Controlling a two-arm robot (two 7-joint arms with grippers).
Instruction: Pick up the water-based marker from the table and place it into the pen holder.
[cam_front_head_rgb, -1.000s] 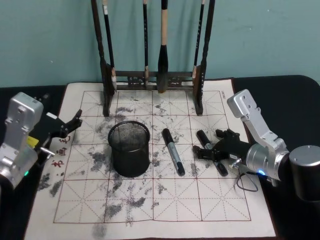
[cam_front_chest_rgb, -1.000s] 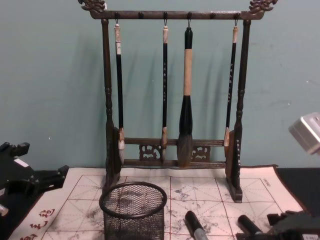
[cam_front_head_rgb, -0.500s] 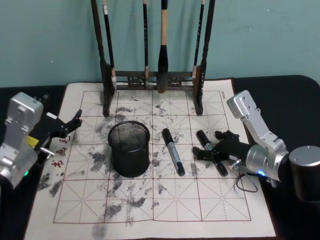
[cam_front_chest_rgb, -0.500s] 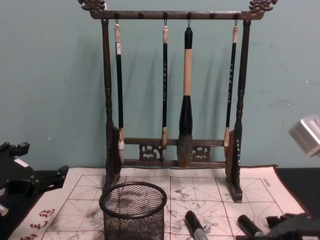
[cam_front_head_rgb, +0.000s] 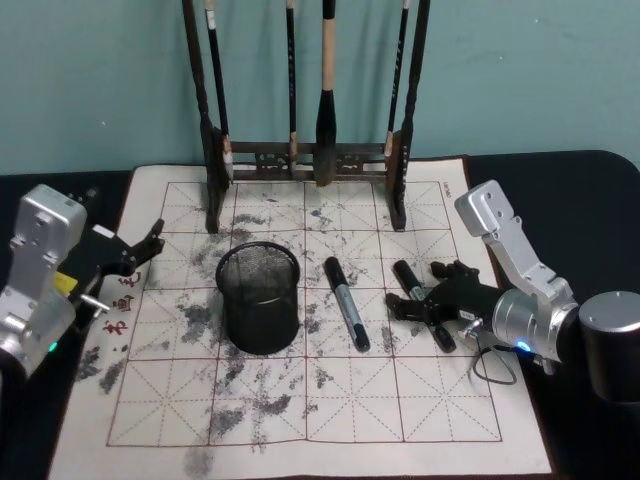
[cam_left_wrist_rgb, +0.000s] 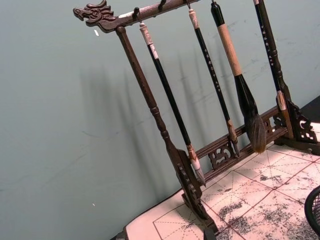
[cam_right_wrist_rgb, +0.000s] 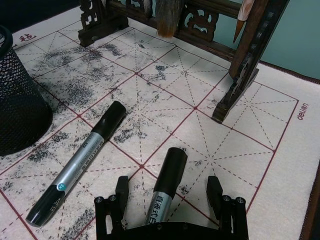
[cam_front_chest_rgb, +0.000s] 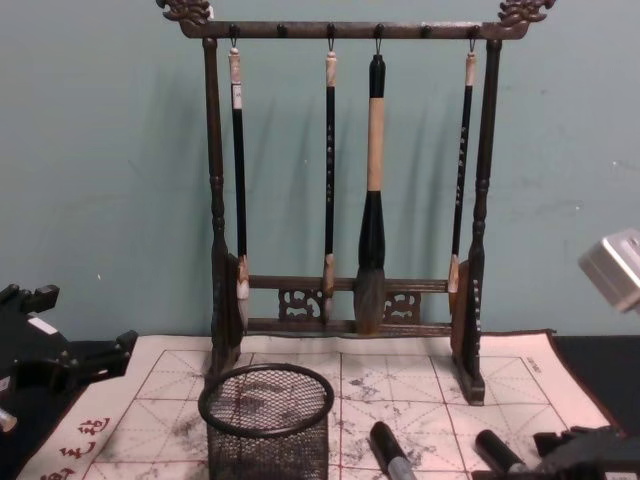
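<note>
The water-based marker (cam_front_head_rgb: 408, 277) lies flat on the paper mat (cam_front_head_rgb: 300, 400), approx 3 o'clock from the pen holder (cam_front_head_rgb: 260, 320). It is not in the holder. Its black cap points to approx 11 o'clock. In the right wrist view the marker (cam_right_wrist_rgb: 167, 185) has a silver body w/ writing on it.

The right gripper (cam_front_head_rgb: 420, 292) sits low over the marker's mid part. Its jaws are spread wide, one on each side of the marker. In the right wrist view the gripper (cam_right_wrist_rgb: 168, 182) has a gap on both sides, so it is not touching the marker.

A second marker (cam_front_head_rgb: 346, 303) lies flat btw the first one & the pen holder, apart from both. It is also silver w/ black ends (cam_right_wrist_rgb: 80, 162).

The pen holder stands upright near the mid of the mat. It is a round black mesh cup, & you can see thru its sides (cam_front_chest_rgb: 266, 440).

At 12 o'clock from the holder stands a tall dark brush rack (cam_front_chest_rgb: 215, 200) w/ four brushes hanging from its top bar.

The left gripper (cam_front_head_rgb: 148, 245) is at approx 9 o'clock from the holder, by the mat's edge, well apart from it. Its jaws look spread & hold nothing.

The mat is spotted w/ ink & lies on a black table (cam_front_head_rgb: 590, 180).
</note>
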